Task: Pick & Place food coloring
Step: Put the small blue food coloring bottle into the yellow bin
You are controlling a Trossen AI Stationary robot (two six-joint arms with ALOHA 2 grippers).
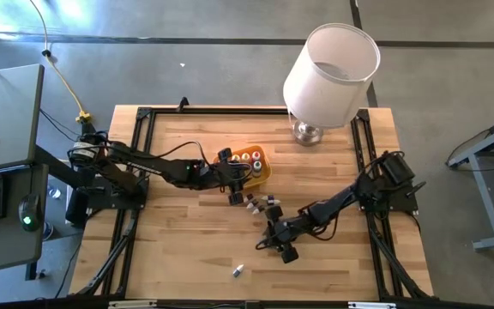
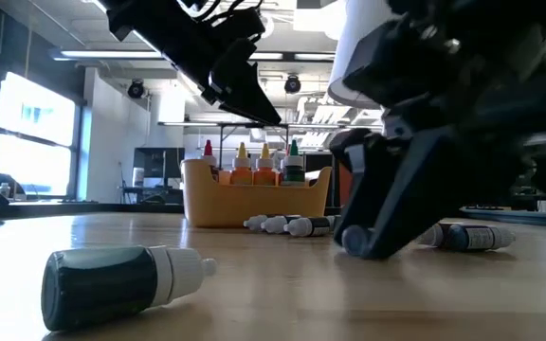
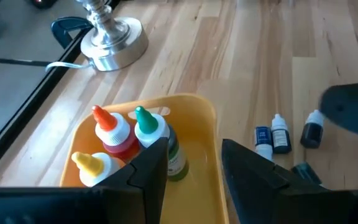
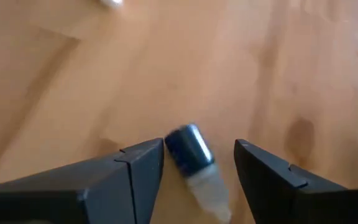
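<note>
The orange tray (image 1: 262,171) sits mid-table with red, yellow and green dropper bottles (image 3: 138,140) standing upright in it. My left gripper (image 3: 194,165) hovers open and empty just above the tray's near wall. A few small dark vials (image 1: 262,203) lie on their sides beside the tray. My right gripper (image 4: 197,165) is low over the table, open. Its fingers stand on either side of a dark blue vial with a white cap (image 4: 190,152) that lies flat on the wood, with gaps on both sides. Another dark vial (image 1: 238,271) lies alone near the front edge.
A lamp with a white shade (image 1: 331,73) and a metal base (image 3: 110,40) stands at the far edge, behind the tray. Black frame rails (image 1: 135,172) run along the table's left and right sides. Bare wood (image 1: 187,249) lies in front of the left arm.
</note>
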